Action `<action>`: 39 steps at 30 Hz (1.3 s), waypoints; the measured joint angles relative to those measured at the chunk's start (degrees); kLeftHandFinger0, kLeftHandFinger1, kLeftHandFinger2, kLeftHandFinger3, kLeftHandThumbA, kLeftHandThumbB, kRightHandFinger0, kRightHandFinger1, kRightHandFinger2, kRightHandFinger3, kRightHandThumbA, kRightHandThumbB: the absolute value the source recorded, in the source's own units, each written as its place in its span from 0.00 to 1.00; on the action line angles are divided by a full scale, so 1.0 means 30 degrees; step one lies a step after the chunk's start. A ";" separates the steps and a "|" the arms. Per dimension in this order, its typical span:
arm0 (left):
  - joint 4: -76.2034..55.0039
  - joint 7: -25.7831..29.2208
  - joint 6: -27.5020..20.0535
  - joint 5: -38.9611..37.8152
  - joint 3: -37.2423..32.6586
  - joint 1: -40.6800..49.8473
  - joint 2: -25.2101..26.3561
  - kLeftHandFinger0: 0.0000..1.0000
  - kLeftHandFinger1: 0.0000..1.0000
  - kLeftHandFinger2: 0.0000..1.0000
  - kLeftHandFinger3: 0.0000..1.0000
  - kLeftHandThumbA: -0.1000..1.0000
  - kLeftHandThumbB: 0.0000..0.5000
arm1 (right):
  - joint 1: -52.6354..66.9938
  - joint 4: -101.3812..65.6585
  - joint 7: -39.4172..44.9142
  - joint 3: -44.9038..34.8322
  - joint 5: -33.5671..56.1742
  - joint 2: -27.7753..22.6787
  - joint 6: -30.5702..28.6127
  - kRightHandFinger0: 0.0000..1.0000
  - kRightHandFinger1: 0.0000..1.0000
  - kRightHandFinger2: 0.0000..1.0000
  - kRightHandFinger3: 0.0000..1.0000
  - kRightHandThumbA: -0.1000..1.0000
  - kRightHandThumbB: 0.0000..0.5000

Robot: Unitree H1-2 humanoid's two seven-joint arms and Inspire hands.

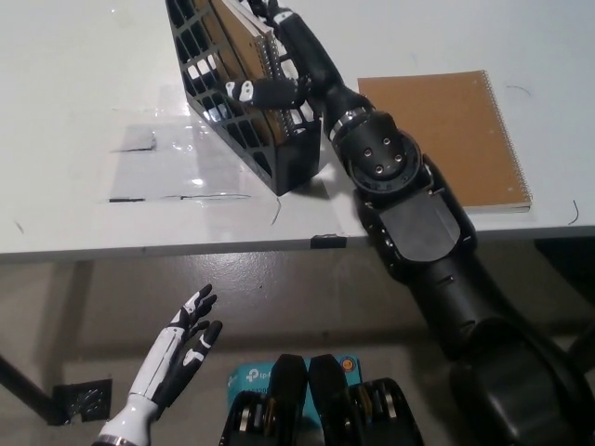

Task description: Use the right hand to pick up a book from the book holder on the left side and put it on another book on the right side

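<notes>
Reaching across from the right, the black right hand (pixel 279 65) is up against the book holder (pixel 244 98), which serves as the landmark for everything else. Its fingers are spread around the standing book (pixel 244 51): one digit lies across the book's spiral edge and the holder's open front, the others go up along the top near the far end. Whether the grip has actually closed on the book I cannot tell from this angle; it looks like contact without a firm pinch.

Largest first: the white table (pixel 84 111) carries the holder near its front edge. Right of the holder, lying flat, is the brown spiral notebook (pixel 456 130), the landing spot. The holder itself is a black lattice rack tilted away from the viewer, and the only thing visible in it is the brown spiral book, standing on edge with its long axis running front to back and leaning with the rack.

For the coming move, the book sits directly under the right hand and must, I judge, come up and out along that lean, then travel right to the notebook.

Well below and in front of the holder, off the table, the white left hand (pixel 177 358) rests with fingers apart, holding nothing.
</notes>
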 measured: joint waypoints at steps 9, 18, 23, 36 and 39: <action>-0.0002 -0.0003 0.0003 0.0133 0.0002 0.0001 0.0000 0.95 1.00 1.00 1.00 0.90 0.32 | -0.0101 0.1639 0.0033 -0.0188 0.0303 -0.0050 -0.0016 0.97 1.00 1.00 1.00 0.92 0.72; -0.0001 -0.0001 0.0005 0.0321 0.0007 -0.0005 0.0001 0.95 1.00 1.00 1.00 0.92 0.36 | -0.0852 0.3777 0.0047 -0.0327 0.0476 -0.0058 -0.0170 0.99 1.00 1.00 1.00 0.96 0.56; -0.0001 -0.0003 0.0009 0.0417 0.0018 -0.0010 0.0000 0.95 1.00 1.00 1.00 0.92 0.35 | -0.1151 0.4547 -0.0172 -0.0447 0.0561 -0.0049 -0.0389 0.09 0.13 0.26 0.47 0.89 0.45; 0.0003 -0.0008 0.0014 0.0538 0.0039 -0.0131 0.0005 0.95 1.00 1.00 1.00 0.92 0.41 | -0.1416 0.4652 -0.2875 -0.3446 0.1639 0.0866 -0.1122 0.00 0.09 0.48 0.23 0.29 0.37; 0.0000 -0.0013 0.0069 0.0532 0.0038 -0.0237 0.0005 0.94 1.00 1.00 1.00 0.92 0.41 | -0.1416 0.4485 -0.2980 -0.4334 0.2245 0.1171 -0.1121 0.00 0.13 0.52 0.29 0.28 0.40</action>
